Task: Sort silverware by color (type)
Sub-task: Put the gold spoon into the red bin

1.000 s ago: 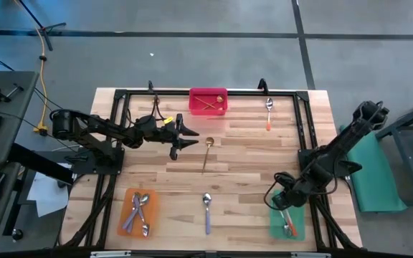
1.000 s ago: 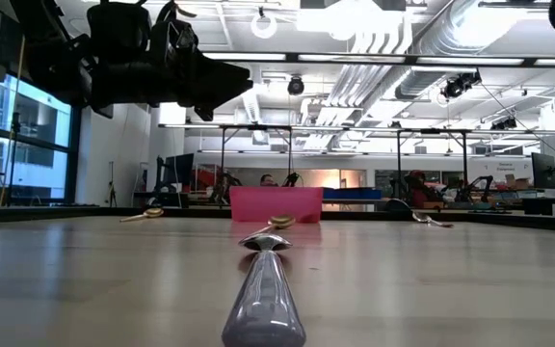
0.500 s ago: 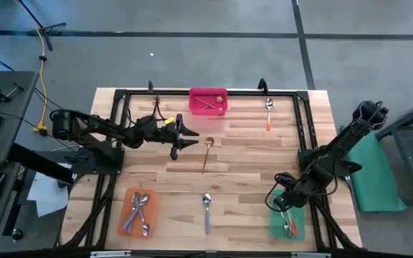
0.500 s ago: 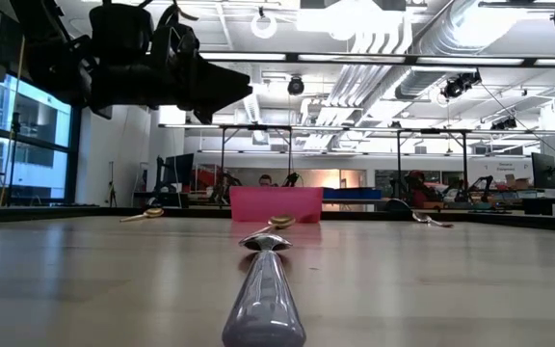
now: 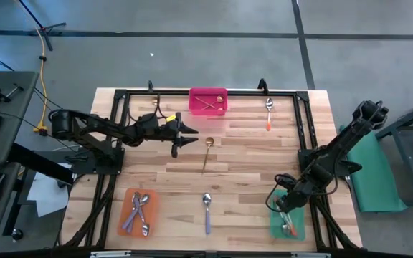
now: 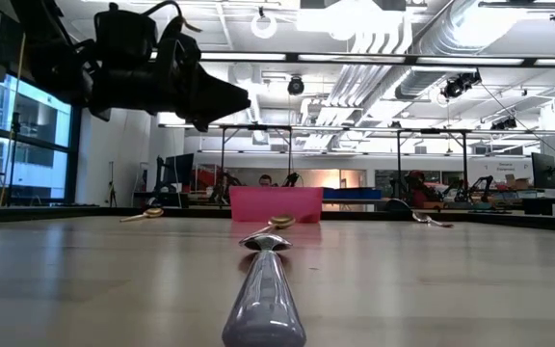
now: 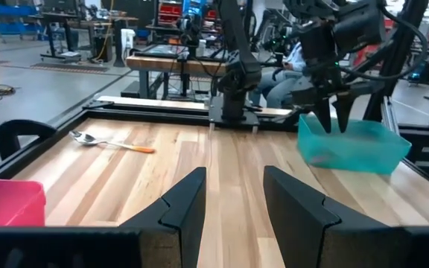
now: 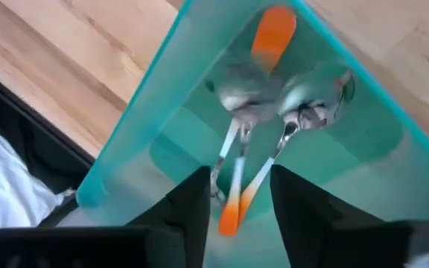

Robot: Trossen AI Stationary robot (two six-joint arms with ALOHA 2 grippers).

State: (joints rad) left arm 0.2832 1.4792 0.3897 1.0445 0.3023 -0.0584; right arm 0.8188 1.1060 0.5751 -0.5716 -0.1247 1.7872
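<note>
My right gripper hangs open over the teal tray at the near right, pointing down. Three orange-handled spoons lie in the tray below it, and the handle end of one shows between the fingers. My left gripper hovers open and level above the table's far left part, touching nothing. A gold spoon lies on the wood just right of it. A purple-handled spoon lies at the near middle, and an orange-handled spoon at the far right.
A red tray with gold spoons stands at the far middle. An orange tray with purple-handled spoons is at the near left. A black frame runs around the wooden table. Bare wood lies between the loose spoons.
My left gripper has tipped slightly where it hovers, so its fingertips now sit a little lower.
</note>
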